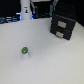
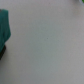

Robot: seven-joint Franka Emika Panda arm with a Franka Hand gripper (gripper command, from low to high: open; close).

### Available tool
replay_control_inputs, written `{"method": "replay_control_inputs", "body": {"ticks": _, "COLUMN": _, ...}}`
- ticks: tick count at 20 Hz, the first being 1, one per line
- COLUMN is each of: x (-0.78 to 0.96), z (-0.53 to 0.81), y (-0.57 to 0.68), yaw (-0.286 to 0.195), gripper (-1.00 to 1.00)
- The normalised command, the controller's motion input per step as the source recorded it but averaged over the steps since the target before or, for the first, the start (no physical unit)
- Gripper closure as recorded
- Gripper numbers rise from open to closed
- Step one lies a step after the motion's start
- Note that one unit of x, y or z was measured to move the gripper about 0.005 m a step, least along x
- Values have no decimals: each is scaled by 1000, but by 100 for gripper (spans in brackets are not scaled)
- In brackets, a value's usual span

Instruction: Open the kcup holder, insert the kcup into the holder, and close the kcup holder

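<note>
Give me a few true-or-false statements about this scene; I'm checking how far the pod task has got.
1. The kcup stands on the white table, apart from the kcup holder. True.
2. Both drawer fronts of the kcup holder look pushed in. True.
3. The kcup already sits in a slot of the holder. False: it is out on the table, towards the exterior view's left of the holder.
4. The gripper holds the kcup. False: nothing grips it, and the fingers can be made out away from it.
5. A tall white object stands at the far side of the table. True.
</note>
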Motion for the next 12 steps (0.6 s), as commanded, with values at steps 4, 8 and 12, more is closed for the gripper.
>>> {"method": "replay_control_inputs", "body": {"ticks": 4, "x": -195, "z": 37, "y": 238, "yaw": -111, "gripper": -100}}
{"method": "replay_control_inputs", "body": {"ticks": 8, "x": -421, "z": 18, "y": 466, "yaw": -182, "gripper": -100}}
{"method": "replay_control_inputs", "body": {"ticks": 12, "x": -406, "z": 0, "y": 554, "yaw": -189, "gripper": -100}}
